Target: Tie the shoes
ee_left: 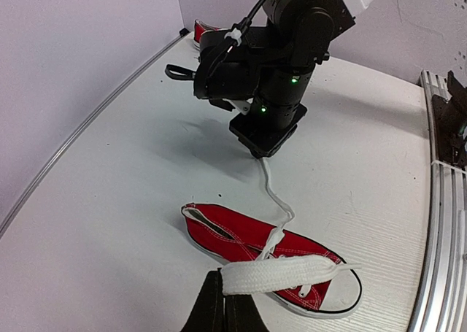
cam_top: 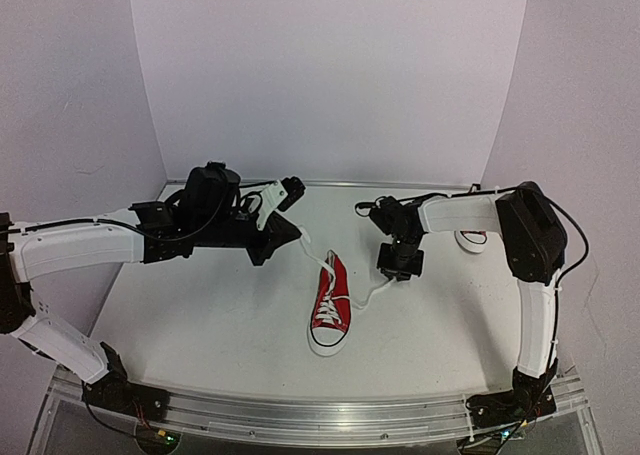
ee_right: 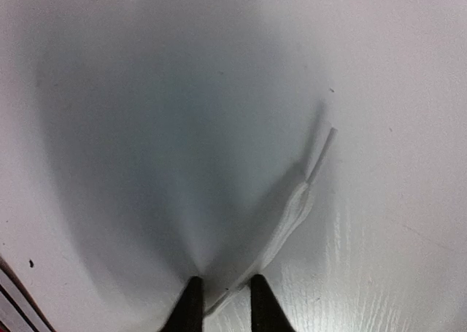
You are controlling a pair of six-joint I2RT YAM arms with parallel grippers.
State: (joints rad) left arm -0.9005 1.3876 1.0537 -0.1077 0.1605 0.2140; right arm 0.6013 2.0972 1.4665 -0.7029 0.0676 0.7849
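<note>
One red shoe (cam_top: 330, 315) with a white toe cap lies on the table between the arms, toe toward the near edge; it is also in the left wrist view (ee_left: 241, 237). My left gripper (cam_top: 297, 232) hovers above and to the left of it, shut on one white lace end (ee_left: 292, 273), which runs slack through the air down to the shoe. My right gripper (cam_top: 400, 273) points down at the table to the right of the shoe. Its jaws (ee_right: 222, 282) stand a little apart, and the other lace end (ee_right: 295, 208) runs on the table between them, not pinched.
A second shoe (cam_top: 470, 240) lies at the back right, mostly hidden behind the right arm; its red edge shows in the left wrist view (ee_left: 201, 30). The metal rail (cam_top: 320, 415) runs along the near table edge. Walls enclose the table on three sides.
</note>
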